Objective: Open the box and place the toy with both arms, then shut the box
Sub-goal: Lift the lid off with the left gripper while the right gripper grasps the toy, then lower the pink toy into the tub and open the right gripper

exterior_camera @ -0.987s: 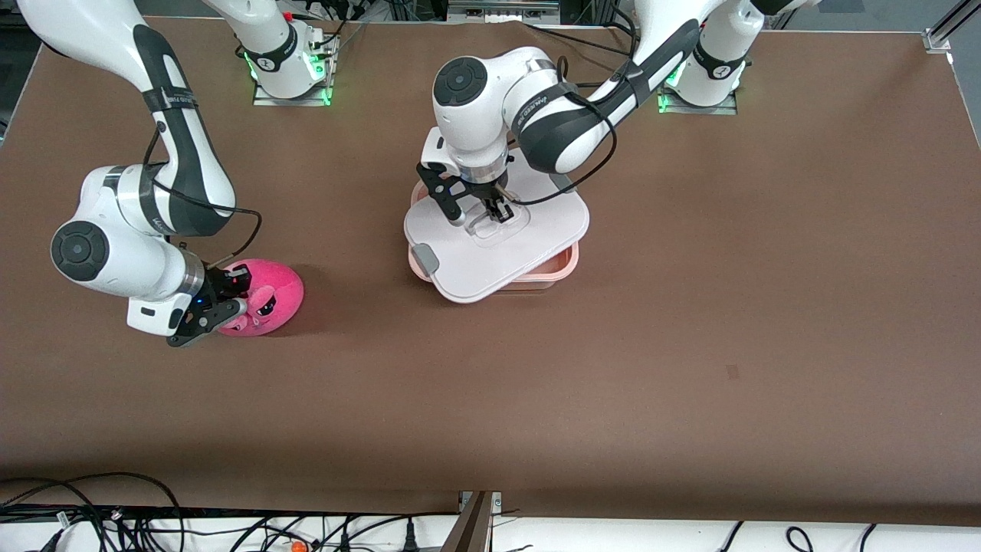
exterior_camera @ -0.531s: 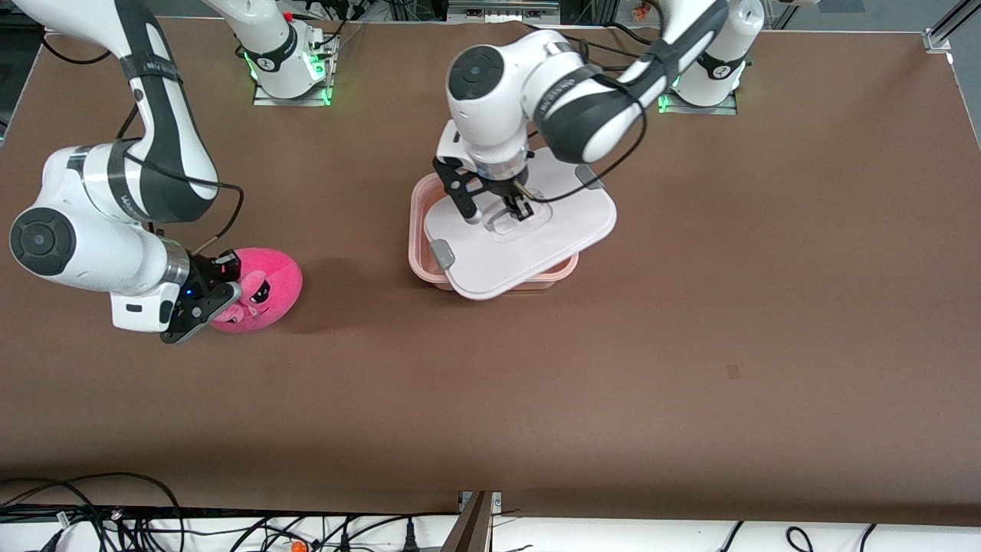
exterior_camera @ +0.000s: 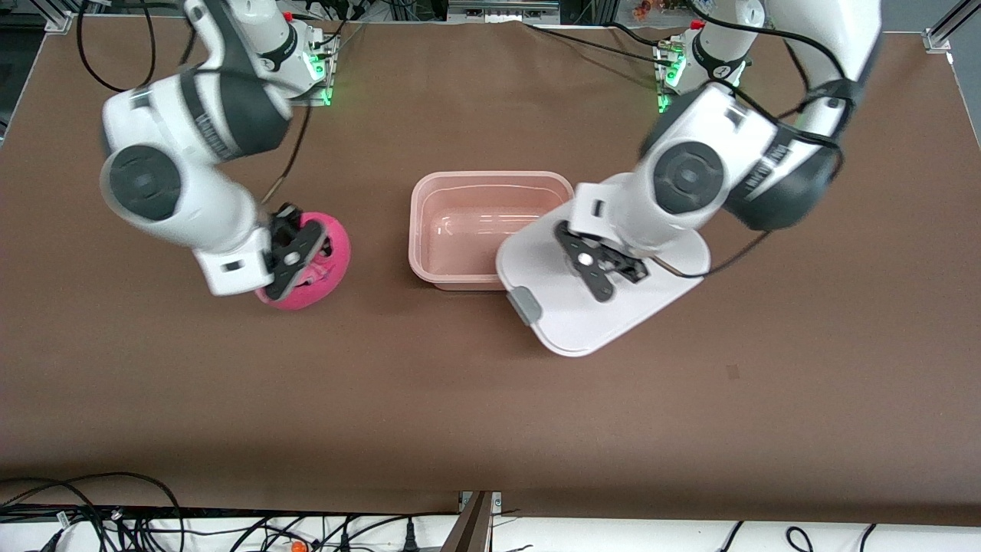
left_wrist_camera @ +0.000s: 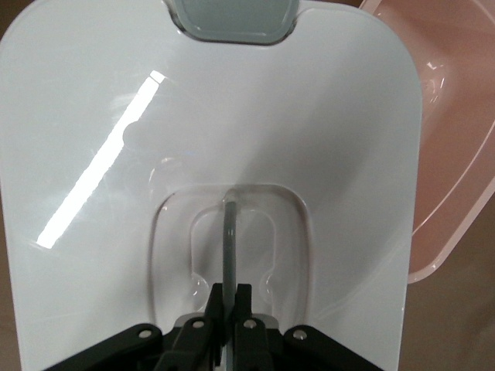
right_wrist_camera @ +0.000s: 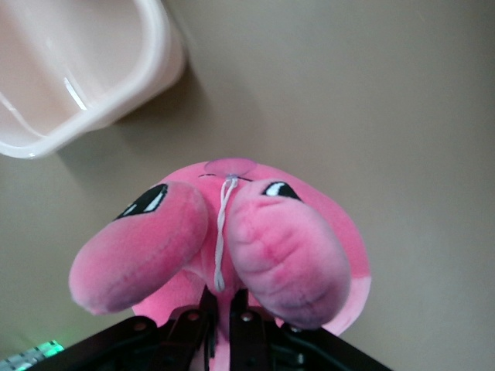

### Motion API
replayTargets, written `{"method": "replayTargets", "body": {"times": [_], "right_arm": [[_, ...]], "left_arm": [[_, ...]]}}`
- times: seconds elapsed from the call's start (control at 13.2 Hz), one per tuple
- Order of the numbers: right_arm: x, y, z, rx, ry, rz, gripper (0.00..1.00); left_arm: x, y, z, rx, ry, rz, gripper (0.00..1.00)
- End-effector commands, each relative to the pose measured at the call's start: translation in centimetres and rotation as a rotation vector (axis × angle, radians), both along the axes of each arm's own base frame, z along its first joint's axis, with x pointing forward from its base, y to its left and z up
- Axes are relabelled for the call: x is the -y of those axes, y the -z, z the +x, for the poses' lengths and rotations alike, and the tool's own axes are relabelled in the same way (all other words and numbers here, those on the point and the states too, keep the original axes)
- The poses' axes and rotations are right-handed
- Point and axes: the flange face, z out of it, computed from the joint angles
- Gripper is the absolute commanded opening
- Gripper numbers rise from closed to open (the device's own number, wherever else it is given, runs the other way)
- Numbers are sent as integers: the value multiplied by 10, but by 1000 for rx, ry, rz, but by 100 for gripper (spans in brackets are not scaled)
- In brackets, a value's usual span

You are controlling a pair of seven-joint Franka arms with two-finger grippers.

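The fingers [left_wrist_camera: 230, 309] of the left gripper [exterior_camera: 613, 270] are clenched on the thin grey handle [left_wrist_camera: 230, 239] set in the recess of the white lid [exterior_camera: 613, 307], which is carried tilted, over the box's corner and the counter toward the left arm's end. The fingers [right_wrist_camera: 224, 309] of the right gripper [exterior_camera: 295, 257] are pinched into the plush of the toy [exterior_camera: 322, 264], and the toy is held up off the counter [exterior_camera: 490, 399] toward the right arm's end.

The box [exterior_camera: 490, 180] stands open and empty near the middle of the counter, closer to the edge where the bases are than to the camera's edge. One grey clip [exterior_camera: 526, 304] is seen at the lid's lower rim.

The opening step is judged done; the toy is not yet over the box.

Two risks are judged likely. The toy is gripped only by a fold of soft plush, so it could slip out during a quick swing toward the box. The lid overlaps the box's corner; if it is not carried clear, the toy or the right arm could be struck, or the light box could be nudged out of place.
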Motion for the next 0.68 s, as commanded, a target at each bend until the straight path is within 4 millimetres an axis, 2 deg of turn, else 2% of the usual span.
{"method": "replayTargets", "body": {"times": [0.0, 0.08, 0.23, 0.3, 0.61], "right_arm": [[-65, -15, -35, 58, -124, -79, 0], [-95, -16, -51, 84, -168, -106, 0], [-132, -27, -71, 132, -175, -115, 0], [-149, -26, -82, 143, -187, -113, 0], [-193, -5, -102, 179, -148, -102, 0]], "left_arm": [[-49, -9, 15, -40, 26, -27, 0], [-70, -13, 22, -38, 56, -37, 0], [-111, -14, 34, -39, 142, -61, 0], [-125, -14, 37, -40, 201, -73, 0], [-173, -15, 46, -39, 400, -117, 0]]}}
